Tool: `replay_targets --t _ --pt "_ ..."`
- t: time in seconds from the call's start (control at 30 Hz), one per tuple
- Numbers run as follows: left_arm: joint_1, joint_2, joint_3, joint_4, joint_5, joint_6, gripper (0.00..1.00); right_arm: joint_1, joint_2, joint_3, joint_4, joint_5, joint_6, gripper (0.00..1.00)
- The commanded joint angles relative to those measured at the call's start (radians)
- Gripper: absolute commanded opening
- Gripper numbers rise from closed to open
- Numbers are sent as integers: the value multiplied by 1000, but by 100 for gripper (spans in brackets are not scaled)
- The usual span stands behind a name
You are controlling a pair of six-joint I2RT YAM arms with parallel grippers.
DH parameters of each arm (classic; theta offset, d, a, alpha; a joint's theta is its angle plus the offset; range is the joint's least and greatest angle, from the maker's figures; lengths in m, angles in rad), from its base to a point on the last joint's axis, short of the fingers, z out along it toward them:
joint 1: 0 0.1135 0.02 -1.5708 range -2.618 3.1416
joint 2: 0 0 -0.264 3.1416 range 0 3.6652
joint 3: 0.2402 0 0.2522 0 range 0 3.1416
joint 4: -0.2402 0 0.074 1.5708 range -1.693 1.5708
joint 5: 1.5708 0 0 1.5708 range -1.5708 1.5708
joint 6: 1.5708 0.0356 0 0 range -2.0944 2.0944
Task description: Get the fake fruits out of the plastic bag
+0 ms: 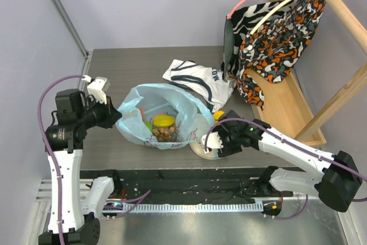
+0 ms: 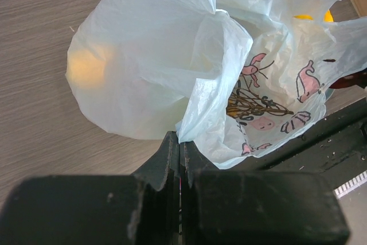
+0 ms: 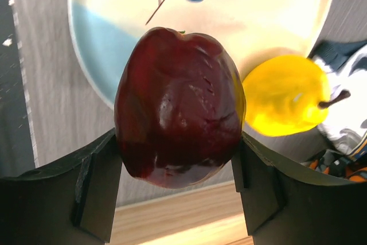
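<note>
The light-blue plastic bag (image 1: 163, 116) lies open mid-table with a yellow lemon (image 1: 164, 120), a brownish grape bunch (image 1: 166, 134) and orange and green pieces (image 1: 143, 119) inside. My left gripper (image 1: 117, 116) is shut on the bag's left edge; in the left wrist view the gripper (image 2: 180, 142) pinches the bag's film (image 2: 160, 55), and the grapes (image 2: 252, 104) show through it. My right gripper (image 3: 178, 170) is shut on a dark red apple (image 3: 178, 107) and holds it above the patterned plate (image 3: 269, 10). A yellow pear (image 3: 285, 96) lies at the plate's edge.
A white shirt with dark lettering (image 1: 198, 78) lies behind the bag. Patterned clothes (image 1: 275, 32) hang on a wooden rack (image 1: 338, 4) at the right. A black rail (image 1: 189, 182) runs along the near table edge.
</note>
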Motion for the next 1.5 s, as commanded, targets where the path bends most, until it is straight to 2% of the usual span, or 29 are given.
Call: replay_targets --t 0.0,0.13,0.17,0.27,0.37,0.4,0.47,0.5,0.57,0.63,0.7,0.73,0.83,0.9,1.03,1.2,1.27,1.3,1.37,1.4,1.47 --pt "13 -13 0 27 39 -16 0 -5 17 -34 116 -13 -43 54" --pt "16 -13 9 20 45 -13 0 -5 2 -66 105 2 -64 84" --pt "18 -11 9 18 45 -11 0 -5 -5 -62 85 -1 -58 99" --pt "18 -11 13 3 51 -7 0 -5 -44 21 -45 -64 -55 100" --pt "16 -19 29 -46 71 18 0 -3 -53 203 -149 -173 -6 100" --pt "18 -25 38 -92 95 30 0 -2 -44 325 -177 -199 56 100" --pt "18 -27 85 -150 126 88 0 6 -16 459 -173 -260 151 100" --pt "18 -27 104 -202 142 104 0 7 35 597 -165 -282 191 100" --pt "18 -27 136 -244 152 145 0 20 103 726 -142 -334 333 97" --pt "16 -27 144 -283 163 165 0 35 221 869 -79 -351 470 87" --pt "16 -27 139 -302 171 176 0 66 331 938 -36 -372 509 77" --pt "18 -25 136 -306 177 177 0 78 361 945 -22 -377 514 67" --pt "18 -28 130 -290 169 150 0 101 450 936 27 -409 488 53" --pt "16 -33 121 -270 171 133 0 101 487 933 36 -441 450 51" --pt "16 -45 112 -252 174 104 0 121 524 945 62 -497 434 50" --pt "18 -48 108 -246 171 99 0 178 537 877 140 -454 422 55" --pt "18 -43 113 -252 178 105 0 201 592 862 166 -374 419 57" --pt "18 -40 113 -253 185 104 0 208 614 862 189 -318 469 60" --pt "18 -37 124 -253 191 81 0 213 672 901 244 -123 550 69" --pt "18 -34 130 -255 209 76 0 213 732 922 249 -63 598 78" --pt "18 -33 150 -266 220 73 0 210 770 945 260 25 644 84"
